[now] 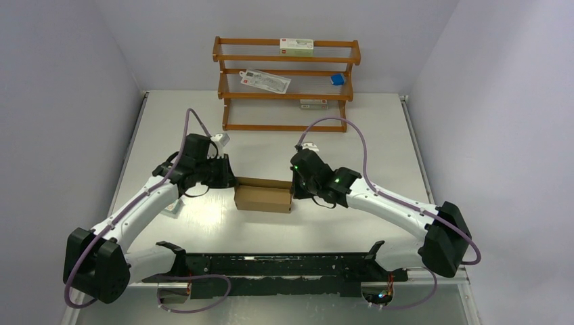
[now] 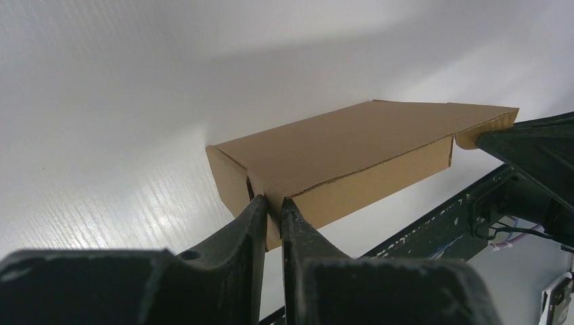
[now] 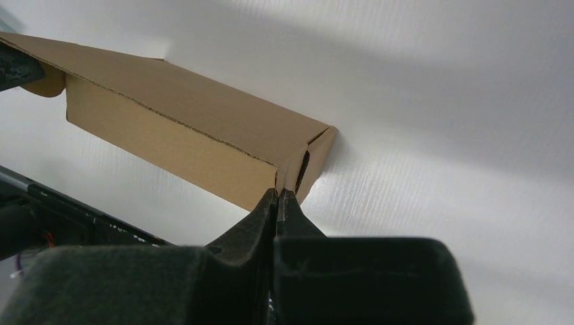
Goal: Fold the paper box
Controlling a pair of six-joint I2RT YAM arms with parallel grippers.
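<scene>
The paper box (image 1: 262,195) is a shallow brown cardboard box lying on the white table between the two arms. My left gripper (image 1: 229,181) is at its left end. In the left wrist view the left gripper (image 2: 274,203) is shut on a wall at the corner of the paper box (image 2: 352,145), with cardboard showing between the fingers. My right gripper (image 1: 295,187) is at the box's right end. In the right wrist view the right gripper (image 3: 279,192) is shut, its tips together and touching the end flap of the paper box (image 3: 176,125).
A wooden rack (image 1: 284,95) stands at the back of the table with white cartons (image 1: 296,45) and a small blue thing (image 1: 337,79) on its shelves. A black bar (image 1: 277,265) runs along the near edge. A small white object (image 1: 172,207) lies beside the left arm.
</scene>
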